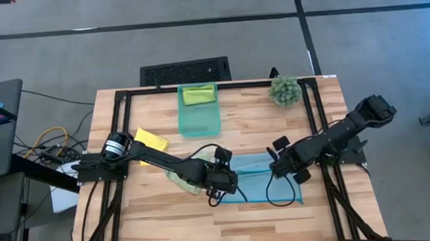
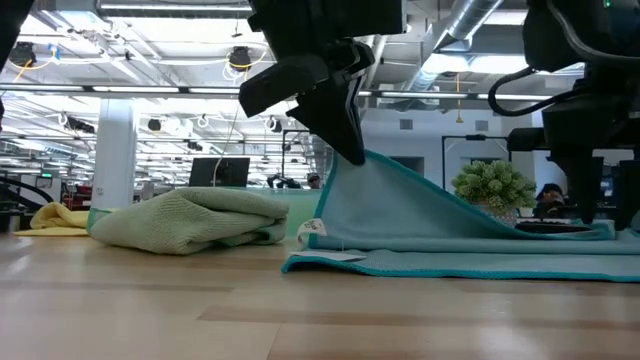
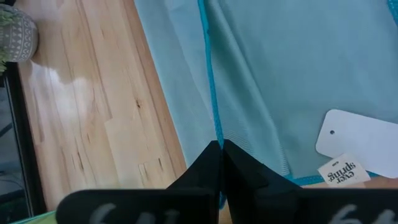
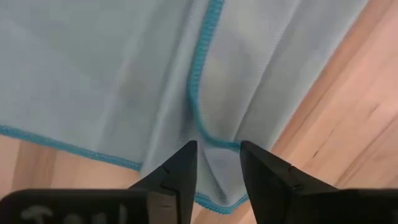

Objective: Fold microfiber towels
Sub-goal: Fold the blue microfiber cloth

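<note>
The light blue towel lies on the table's near middle with a white tag at one edge. My left gripper is shut on it and holds one side raised, seen in the low view. My right gripper is open just above the towel's right part, one finger on either side of a hemmed corner. The pale green towel lies bunched under my left arm. The yellow towel lies flat at the left. The lime green towel lies in the teal bin. My left gripper pinches the light blue towel's teal hemmed edge between its two shut fingertips, coming from above and slanting down. That edge is lifted clear. The cloth slopes down taut from the fingers toward the right, where the rest lies on the table.
A small spiky green plant in a pot stands at the far right of the table. The teal bin stands at the far middle. A black frame runs along the table's edges. Bare wood lies along the near edge.
</note>
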{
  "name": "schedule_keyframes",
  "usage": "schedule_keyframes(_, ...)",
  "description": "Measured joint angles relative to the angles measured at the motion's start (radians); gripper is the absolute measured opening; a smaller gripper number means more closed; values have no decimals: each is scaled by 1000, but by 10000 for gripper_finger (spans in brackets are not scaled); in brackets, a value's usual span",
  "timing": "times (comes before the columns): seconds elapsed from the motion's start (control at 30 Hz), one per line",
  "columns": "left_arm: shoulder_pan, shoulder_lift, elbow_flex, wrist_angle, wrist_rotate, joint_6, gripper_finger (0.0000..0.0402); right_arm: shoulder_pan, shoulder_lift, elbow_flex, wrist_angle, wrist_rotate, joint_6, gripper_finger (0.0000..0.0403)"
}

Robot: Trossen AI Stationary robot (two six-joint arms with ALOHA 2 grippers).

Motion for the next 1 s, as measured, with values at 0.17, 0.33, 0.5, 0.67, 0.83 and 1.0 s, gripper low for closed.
schedule_keyframes(0.17,12,0,0,17,58,1,0,-2,0,0,2,0,-4,185)
schedule_keyframes(0.33,20,0,0,31,68,1,0,-32,0,1,3,-10,-20,229)
schedule_keyframes(0.5,19,0,0,28,69,1,0,-58,60,2,30,-36,-143,230)
schedule_keyframes(0.67,18,0,0,22,71,-1,0,-65,162,21,15,-53,-181,197)
schedule_keyframes(0.83,18,0,0,22,71,-1,0,-47,220,85,-95,-49,-94,154)
schedule_keyframes(1.0,18,0,0,20,67,-1,0,-11,207,127,-200,-50,-43,120)
